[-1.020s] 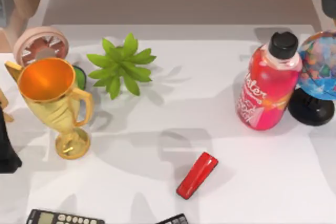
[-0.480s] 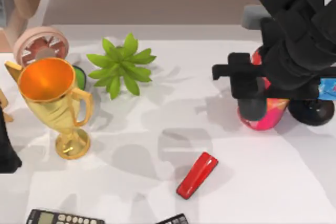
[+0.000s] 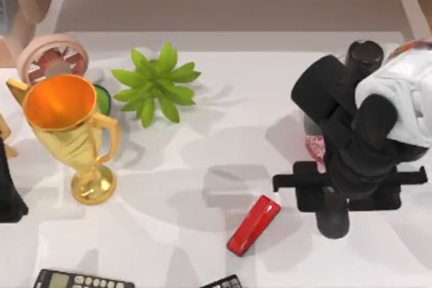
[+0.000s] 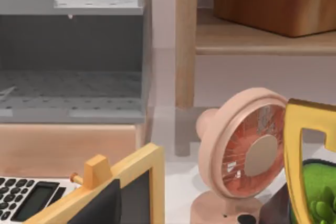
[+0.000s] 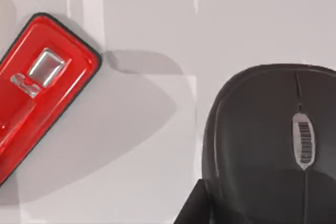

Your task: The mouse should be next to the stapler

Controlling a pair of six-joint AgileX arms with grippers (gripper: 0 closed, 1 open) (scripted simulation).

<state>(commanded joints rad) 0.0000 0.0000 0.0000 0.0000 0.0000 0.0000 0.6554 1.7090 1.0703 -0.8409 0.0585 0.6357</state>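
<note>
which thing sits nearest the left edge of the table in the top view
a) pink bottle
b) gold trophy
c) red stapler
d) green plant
b) The gold trophy stands at the table's far left, with the green plant further right and the red stapler near the middle.

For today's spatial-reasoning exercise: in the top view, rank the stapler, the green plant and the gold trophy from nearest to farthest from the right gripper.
From the right gripper:
1. Stapler, just to its left.
2. Green plant, towards the table's far left.
3. Gold trophy, by the left edge.
</note>
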